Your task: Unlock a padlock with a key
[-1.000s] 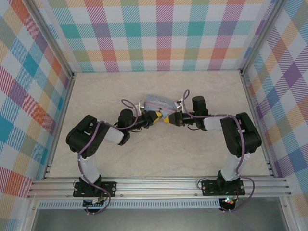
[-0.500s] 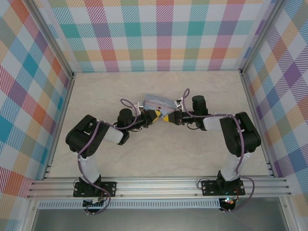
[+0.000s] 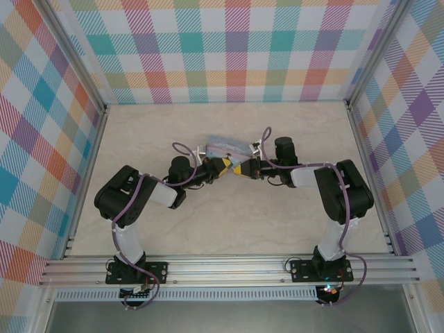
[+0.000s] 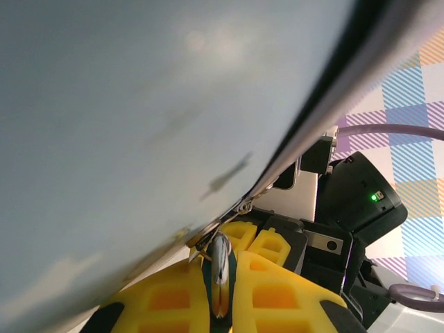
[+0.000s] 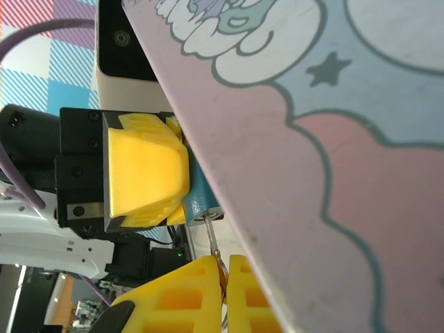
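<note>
The tiny padlock (image 4: 220, 258), with a teal body and a silvery shackle, sits pinched between my left gripper's (image 4: 220, 281) yellow fingers; that gripper is shut on it. From the right wrist, the padlock's body (image 5: 199, 198) pokes out beside the left fingers (image 5: 146, 173). The thin metal key (image 5: 211, 239) has its tip in the keyhole and its head clamped in my right gripper (image 5: 225, 270), which is shut on it. From above, the left gripper (image 3: 223, 166) and right gripper (image 3: 241, 168) meet tip to tip mid-table.
A light blue cartoon-printed tin (image 3: 225, 146) lies just behind the two grippers, right against the padlock. Its side (image 4: 139, 104) looms close over the left fingers, and its printed face (image 5: 333, 139) borders the right fingers. Plaid walls enclose the table (image 3: 229, 222).
Both grippers, still tip to tip, have barely moved. Both grips have stayed the same.
</note>
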Tool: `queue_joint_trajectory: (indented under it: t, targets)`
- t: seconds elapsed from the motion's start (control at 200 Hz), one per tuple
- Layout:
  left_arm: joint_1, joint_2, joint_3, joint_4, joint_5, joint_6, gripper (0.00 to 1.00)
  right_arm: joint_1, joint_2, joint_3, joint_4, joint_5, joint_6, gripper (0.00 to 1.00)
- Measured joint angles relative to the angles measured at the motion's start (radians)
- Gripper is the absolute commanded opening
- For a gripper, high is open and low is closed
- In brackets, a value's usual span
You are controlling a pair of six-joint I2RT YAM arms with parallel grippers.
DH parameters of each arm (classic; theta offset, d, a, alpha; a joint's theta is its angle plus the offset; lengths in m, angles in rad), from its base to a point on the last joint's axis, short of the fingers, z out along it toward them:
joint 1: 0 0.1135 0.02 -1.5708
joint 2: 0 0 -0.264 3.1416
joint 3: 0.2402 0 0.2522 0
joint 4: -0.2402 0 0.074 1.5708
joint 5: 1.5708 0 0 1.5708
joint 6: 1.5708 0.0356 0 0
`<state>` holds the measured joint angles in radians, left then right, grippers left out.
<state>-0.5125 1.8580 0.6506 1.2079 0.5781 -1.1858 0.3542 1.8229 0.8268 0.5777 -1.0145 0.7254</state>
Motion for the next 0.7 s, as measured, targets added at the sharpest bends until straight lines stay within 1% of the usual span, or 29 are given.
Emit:
queue_joint_trajectory:
  t: [0.145, 0.295, 0.7]
  targets:
    - [0.006, 0.0, 0.0, 0.025, -0.007, -0.003, 0.0, 0.001, 0.002, 0.0, 0.06, 0.009, 0.069, 0.07]
    - [0.008, -0.006, 0.0, 0.029, -0.014, -0.003, 0.0, 0.001, 0.002, 0.0, 0.085, 0.013, 0.098, 0.08]
    - [0.008, -0.03, 0.0, 0.024, -0.021, -0.018, 0.0, -0.008, 0.002, 0.006, 0.122, -0.007, 0.105, 0.07]
